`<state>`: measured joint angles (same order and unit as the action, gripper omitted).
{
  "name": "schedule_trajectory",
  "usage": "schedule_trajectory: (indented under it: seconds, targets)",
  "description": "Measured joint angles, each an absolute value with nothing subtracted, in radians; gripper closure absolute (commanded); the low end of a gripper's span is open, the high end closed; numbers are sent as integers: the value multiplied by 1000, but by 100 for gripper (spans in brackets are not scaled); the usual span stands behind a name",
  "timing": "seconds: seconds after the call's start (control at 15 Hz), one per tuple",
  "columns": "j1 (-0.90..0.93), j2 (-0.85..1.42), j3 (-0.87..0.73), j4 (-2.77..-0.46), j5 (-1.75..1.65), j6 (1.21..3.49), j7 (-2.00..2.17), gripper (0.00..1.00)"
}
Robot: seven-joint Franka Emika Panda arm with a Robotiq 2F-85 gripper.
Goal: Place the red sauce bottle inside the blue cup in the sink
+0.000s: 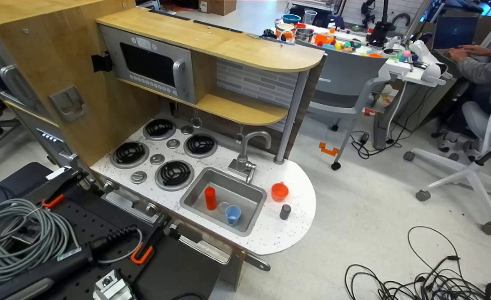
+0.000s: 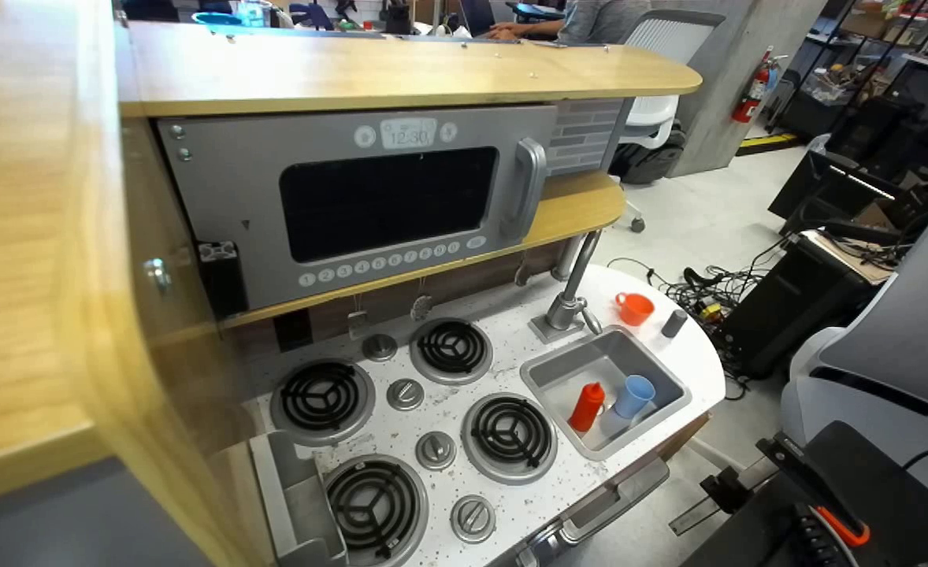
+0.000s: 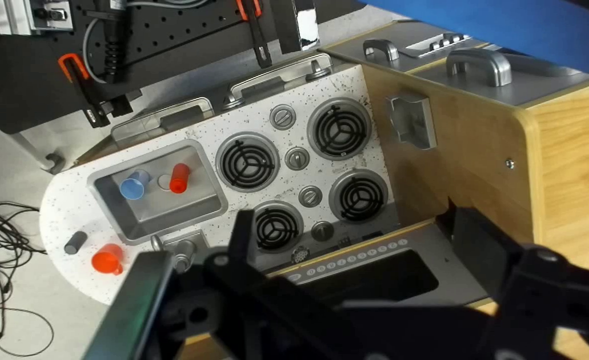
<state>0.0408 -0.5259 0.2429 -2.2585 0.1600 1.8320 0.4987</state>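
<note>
The red sauce bottle [image 1: 210, 198] stands upright in the grey sink [image 1: 247, 202]; it also shows in an exterior view [image 2: 588, 407] and in the wrist view [image 3: 179, 178]. The blue cup [image 1: 233, 214] is in the same sink beside the bottle, apart from it, with its opening up; it also shows in an exterior view [image 2: 634, 396] and in the wrist view [image 3: 134, 184]. My gripper [image 3: 353, 217] is open and empty, high above the toy kitchen and away from the bottle and cup. The gripper is out of view in both exterior views.
A faucet [image 1: 245, 152] rises at the sink's back edge. A red-orange cup [image 1: 279, 191] and a dark grey cylinder [image 1: 285, 211] stand on the counter beside the sink. Black burners [image 2: 509, 437] lie on the opposite side. A microwave [image 2: 389, 205] and wooden shelf [image 1: 245, 109] overhang the counter's back.
</note>
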Motion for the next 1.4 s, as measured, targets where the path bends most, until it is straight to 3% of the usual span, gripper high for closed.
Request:
schedule_trajectory:
  seconds: [0.6,1.4]
  targets:
    - [-4,-487,148,-2358,96,1906,388,0]
    - [-76,-211,-60,-2420,-14,2162,-20,0]
